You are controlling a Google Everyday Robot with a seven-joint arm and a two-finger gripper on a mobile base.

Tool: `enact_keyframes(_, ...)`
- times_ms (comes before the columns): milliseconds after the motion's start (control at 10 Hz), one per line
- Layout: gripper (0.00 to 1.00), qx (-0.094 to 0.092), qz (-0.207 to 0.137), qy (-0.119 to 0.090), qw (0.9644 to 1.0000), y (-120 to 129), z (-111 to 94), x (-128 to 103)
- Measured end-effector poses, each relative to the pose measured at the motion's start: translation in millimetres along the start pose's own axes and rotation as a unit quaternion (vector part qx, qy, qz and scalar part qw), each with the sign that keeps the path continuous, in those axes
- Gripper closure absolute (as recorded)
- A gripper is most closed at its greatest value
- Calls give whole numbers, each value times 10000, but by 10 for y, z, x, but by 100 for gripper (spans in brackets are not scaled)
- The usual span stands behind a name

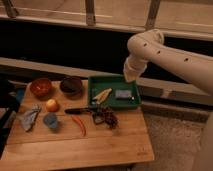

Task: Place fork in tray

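Observation:
The green tray (131, 102) sits at the back right of the wooden table (75, 147). A yellowish item (102, 95) and a small grey packet (123, 93) lie in it. A dark-handled utensil (80, 110), apparently the fork, lies flat on the table just in front of the tray's left corner, its head next to a dark bunch (108, 118). My white arm bends down from the upper right. Its gripper (129, 77) hangs above the tray's back right rim, well clear of the utensil.
A reddish bowl (41, 86) and a dark bowl (71, 85) stand at the back left. An orange fruit (51, 105), a blue cup (50, 120), a grey cloth (29, 118) and a red chili (79, 125) lie on the left half. A dark wall runs behind.

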Motion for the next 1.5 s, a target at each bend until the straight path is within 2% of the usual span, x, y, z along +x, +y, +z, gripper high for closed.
enact_keyframes(100,97,-252,-77,57,9996,108,75,5)
enact_keyframes(200,89,-455,-138,150,9988,206,183,45)
enact_keyframes(500,60,-776,-330,455,9954,478,477,153)
enact_keyframes(600,54,-826,-370,556,9943,526,554,199)
enact_keyframes(800,53,-800,-455,724,9931,620,693,247)
enact_keyframes(1000,51,-472,-427,900,9939,615,847,255)
enact_keyframes(1100,42,-306,-416,1024,9934,620,996,247)
enact_keyframes(1200,35,-270,-399,1088,9929,653,1078,229)
enact_keyframes(1300,32,-275,-396,1156,9921,680,1149,207)
enact_keyframes(1400,32,-399,-429,1187,9912,729,1186,200)
enact_keyframes(1500,32,-424,-441,1198,9909,725,1191,204)
